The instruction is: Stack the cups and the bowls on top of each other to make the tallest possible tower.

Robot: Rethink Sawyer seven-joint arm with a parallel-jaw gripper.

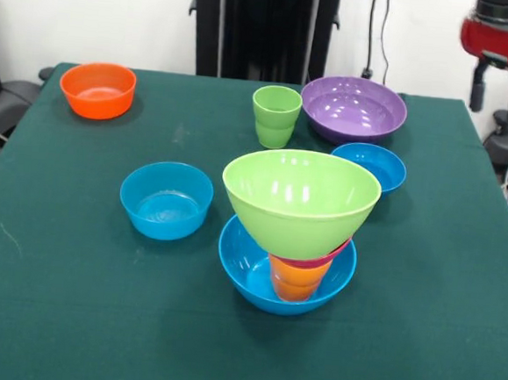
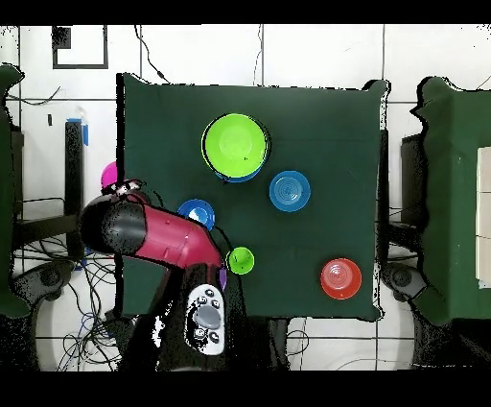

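The tower (image 1: 294, 237) stands near the table's middle. It is a large blue bowl (image 1: 239, 264) holding an orange-yellow cup (image 1: 296, 281), a pink-red bowl's rim (image 1: 332, 256) above that, and a large lime green bowl (image 1: 299, 198) (image 2: 235, 144) tilted on top. Loose on the cloth are a light green cup (image 1: 276, 115) (image 2: 240, 260), a purple bowl (image 1: 353, 108), two small blue bowls (image 1: 165, 200) (image 1: 370, 166) and an orange bowl (image 1: 97, 90) (image 2: 341, 278). My gripper (image 1: 496, 108) hangs open and empty beyond the table's far right corner, well away from everything.
In the overhead view my arm (image 2: 144, 230) lies across the table's lower left corner and covers most of the purple bowl. A green cloth (image 1: 69, 299) covers the table. Cables and stands surround the table's edges.
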